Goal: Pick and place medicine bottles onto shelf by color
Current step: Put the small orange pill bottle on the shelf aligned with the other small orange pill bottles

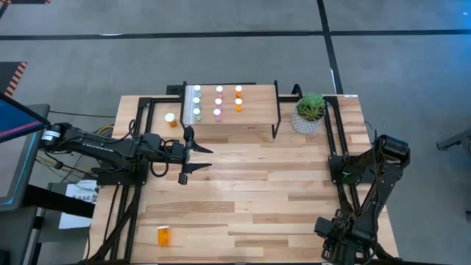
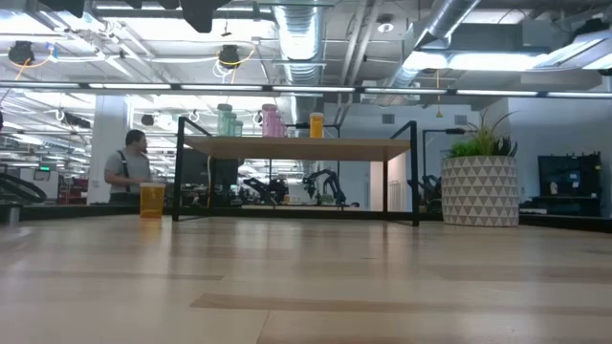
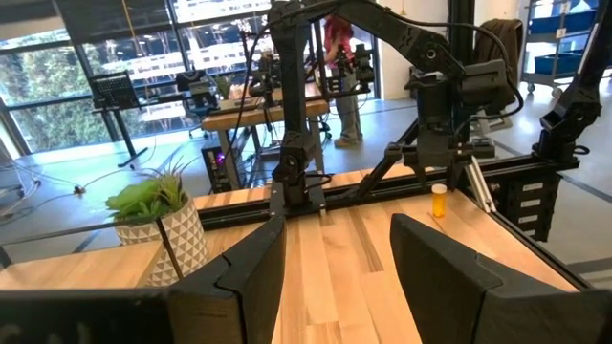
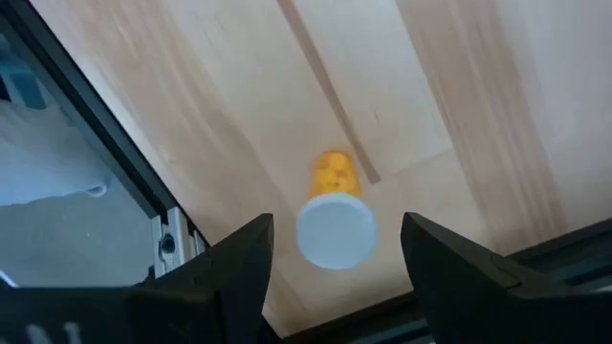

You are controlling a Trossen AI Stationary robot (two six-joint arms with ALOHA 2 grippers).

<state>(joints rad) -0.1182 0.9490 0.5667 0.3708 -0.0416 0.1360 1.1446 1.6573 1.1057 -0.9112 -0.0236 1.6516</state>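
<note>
My right gripper (image 4: 337,239) hangs open over the table's near right corner (image 1: 330,230), pointing down. A small orange bottle (image 4: 334,215) with a white cap stands upright on the table below it, between the two fingers and clear of both. The left wrist view shows the same bottle (image 3: 439,201) under that gripper. On the shelf (image 1: 254,121) stand green (image 1: 196,103), pink (image 1: 218,101) and orange bottles (image 1: 238,98) in rows. My left gripper (image 1: 202,157) waits open, held level in front of the shelf with nothing between its fingers.
One orange bottle (image 1: 171,119) stands on the table left of the shelf. Another (image 1: 163,235) lies on its side near the front left. A potted plant (image 1: 310,112) stands right of the shelf. Black frame rails (image 1: 335,132) run along the table's sides.
</note>
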